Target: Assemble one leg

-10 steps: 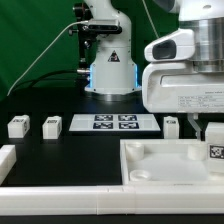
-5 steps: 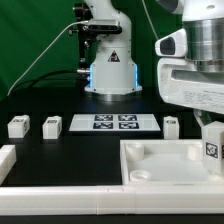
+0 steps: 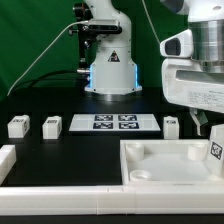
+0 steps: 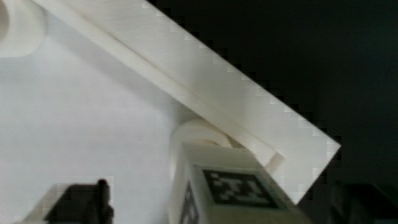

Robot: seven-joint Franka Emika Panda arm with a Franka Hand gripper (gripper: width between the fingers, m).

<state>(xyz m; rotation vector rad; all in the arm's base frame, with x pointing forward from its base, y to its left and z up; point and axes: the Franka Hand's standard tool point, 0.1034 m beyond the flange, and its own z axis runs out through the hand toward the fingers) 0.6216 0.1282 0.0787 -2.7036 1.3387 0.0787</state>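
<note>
**Exterior view.** Arm [image 3: 196, 88] hung over the exterior view's right side, its white wrist housing filling the upper right. The fingers [image 3: 211, 130] pointed down above the near right corner of the tray [image 3: 150, 172]. The leg [image 3: 215, 152] stood upright directly below them at the frame's right edge, over the tray's near right corner, with its tag facing the camera. Could not tell from here whether the fingers pinched the leg or only stood about it. Also could not tell whether the leg was seated in a socket.

Tray lay on the black table [image 3: 70, 165], near edge toward the camera. Marker board [image 3: 113, 123] lay flat behind the tray, in front of the arm's base [image 3: 109, 72]. Three spare legs [image 3: 51, 125] stood on the table. Two were to the exterior view's left of the marker board, and one was just beside its right end. A white corner piece [image 3: 8, 160] lay at the exterior view's left edge.

**Wrist view.** Tray floor [image 4: 89, 120] filled most of the frame, with its raised rim [image 4: 214, 85] running diagonally and the black table beyond it. The leg [image 4: 231, 185] sat inside the tray, right against the rim near a corner, tag visible. One dark finger [image 4: 80, 200] showed beside the leg with a strip of tray floor between them. The other finger showed at the lower right edge, on the far side of the leg; the gripper was wide open, not gripping the leg.
</note>
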